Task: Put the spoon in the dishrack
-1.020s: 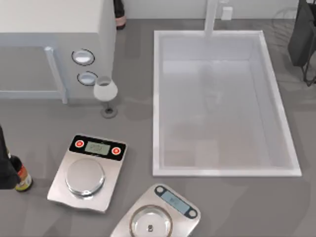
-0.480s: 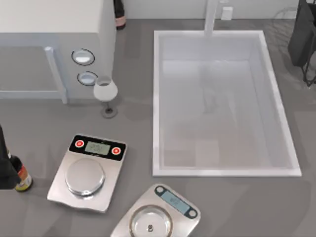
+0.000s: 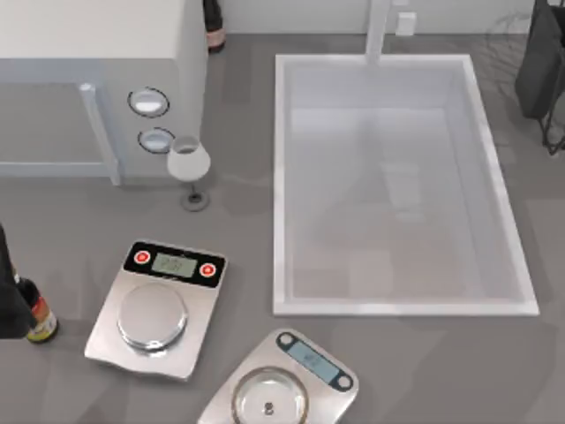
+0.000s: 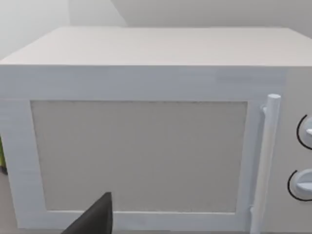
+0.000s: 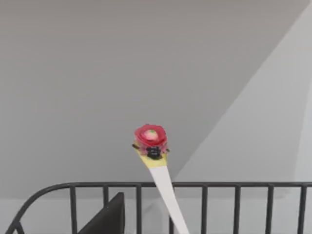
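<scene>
The spoon point(image 5: 152, 139) stands tilted with its red-pink, yellow-spotted end up. Its cream handle point(image 5: 168, 195) crosses the top wire of the dishrack point(image 5: 234, 185), a dark rail with upright bars. One dark finger point(image 5: 105, 219) of my right gripper shows beside the handle with a clear gap, touching nothing, so the gripper is open. From above, my right arm point(image 3: 540, 62) hangs over the thin wires of the dishrack point(image 3: 505, 34) at the back right. My left arm point(image 3: 7, 309) is parked at the table's left edge, facing the microwave point(image 4: 141, 151).
A large white sink basin point(image 3: 282, 177) fills the right half, with a tap point(image 3: 378, 31) behind it. The microwave point(image 3: 88, 35) stands back left with a wine glass point(image 3: 189, 163) beside it. Two scales point(image 3: 157, 309) point(image 3: 282, 389) and a bottle point(image 3: 37, 318) sit in front.
The shadow on the sink floor has drifted right and forward and grown wider. Nothing on the table has moved.
</scene>
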{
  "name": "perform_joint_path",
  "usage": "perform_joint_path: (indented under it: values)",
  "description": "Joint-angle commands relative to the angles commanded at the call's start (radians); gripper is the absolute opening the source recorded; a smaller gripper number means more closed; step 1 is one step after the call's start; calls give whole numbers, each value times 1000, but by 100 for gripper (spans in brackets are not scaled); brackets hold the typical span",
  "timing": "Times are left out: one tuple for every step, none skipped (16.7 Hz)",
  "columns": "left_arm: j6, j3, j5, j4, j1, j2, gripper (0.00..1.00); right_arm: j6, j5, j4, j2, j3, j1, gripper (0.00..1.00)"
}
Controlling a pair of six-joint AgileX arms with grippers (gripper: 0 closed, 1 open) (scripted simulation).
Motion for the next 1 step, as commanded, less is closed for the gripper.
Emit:
perform_joint_path:
  values:
    - [0, 0, 0, 0, 0, 0, 100, 0, 0, 0, 0, 0, 0, 100]
